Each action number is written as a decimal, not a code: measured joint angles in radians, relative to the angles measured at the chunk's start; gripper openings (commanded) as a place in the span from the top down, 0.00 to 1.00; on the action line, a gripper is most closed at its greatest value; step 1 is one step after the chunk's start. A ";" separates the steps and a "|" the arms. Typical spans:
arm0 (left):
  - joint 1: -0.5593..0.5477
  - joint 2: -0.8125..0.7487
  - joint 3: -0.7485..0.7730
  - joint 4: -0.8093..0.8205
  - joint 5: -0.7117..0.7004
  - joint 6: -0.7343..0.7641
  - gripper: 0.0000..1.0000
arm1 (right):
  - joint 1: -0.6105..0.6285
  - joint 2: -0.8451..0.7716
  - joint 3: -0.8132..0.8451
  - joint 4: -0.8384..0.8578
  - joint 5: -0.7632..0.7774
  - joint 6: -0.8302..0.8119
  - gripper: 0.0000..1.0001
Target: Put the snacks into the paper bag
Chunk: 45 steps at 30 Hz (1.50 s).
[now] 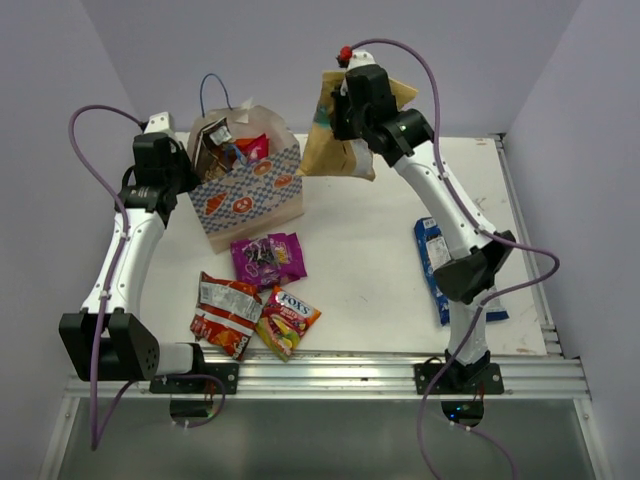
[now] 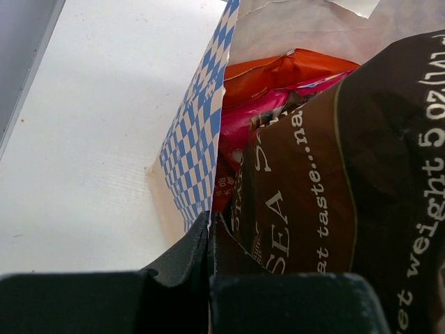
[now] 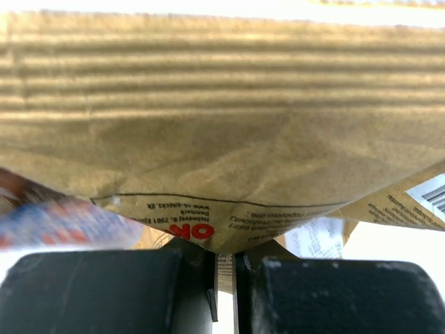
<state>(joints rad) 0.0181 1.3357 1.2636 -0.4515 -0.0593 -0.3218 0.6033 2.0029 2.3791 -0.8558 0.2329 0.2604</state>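
Lavender walls close in a white table (image 1: 370, 250) where two robot arms are packing snacks. At the table's far left stands the bag (image 1: 250, 200), mouth up, with a brown packet (image 2: 334, 195), an orange one (image 2: 278, 73) and a pink one (image 2: 257, 115) inside.

The left gripper (image 2: 208, 233) is closed flat on the bag's checkered side wall near the rim. That hold looks meant to keep the bag upright and its mouth spread for the other arm.

The right gripper (image 1: 345, 100) is raised well above the table, just right of the bag. Its fingers are pinched together on a fold in the face of a tan packet (image 1: 340, 150). The packet is held clear of the table, one corner just beside the bag's right edge, and is not yet over the mouth. The height appears chosen so the packet clears the rim before the drop.

Not yet bagged, a purple packet (image 1: 262, 258), chips (image 1: 228, 312) and candy (image 1: 287, 318) lie close together toward the table's near edge. A blue-white packet (image 1: 435, 260) lies apart at the right, partly under the right arm.
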 measured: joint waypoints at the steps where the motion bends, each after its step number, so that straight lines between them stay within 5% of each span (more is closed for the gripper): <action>1: 0.000 -0.001 0.000 0.000 0.000 0.000 1.00 | -0.002 -0.001 0.000 0.060 -0.006 0.002 1.00; 11: -0.001 -0.014 -0.011 -0.009 -0.001 0.000 1.00 | 0.065 0.253 0.194 0.694 -0.180 0.089 1.00; 19: -0.001 -0.020 -0.016 -0.010 0.001 0.000 1.00 | 0.106 0.274 0.194 0.863 -0.284 0.195 1.00; 28: -0.002 -0.020 -0.016 -0.009 0.008 0.000 1.00 | 0.176 0.248 0.124 0.837 -0.332 0.182 1.00; 40: 0.000 -0.024 -0.019 -0.019 0.003 0.000 1.00 | 0.280 0.241 -0.032 0.508 -0.092 -0.204 1.00; 41: -0.001 -0.025 -0.019 -0.018 0.003 0.000 1.00 | 0.286 0.242 -0.039 0.495 -0.082 -0.225 0.97; 44: -0.001 -0.029 -0.021 -0.018 0.003 0.000 1.00 | 0.303 0.242 -0.045 0.462 -0.065 -0.282 0.18; 45: -0.001 -0.031 -0.025 -0.016 0.003 0.000 1.00 | 0.307 0.242 -0.042 0.457 -0.063 -0.294 0.05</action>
<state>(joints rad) 0.0174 1.3052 1.2388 -0.4679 -0.0559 -0.3218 0.9104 2.2448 2.3371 -0.3992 0.1699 -0.0341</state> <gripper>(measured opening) 0.007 0.600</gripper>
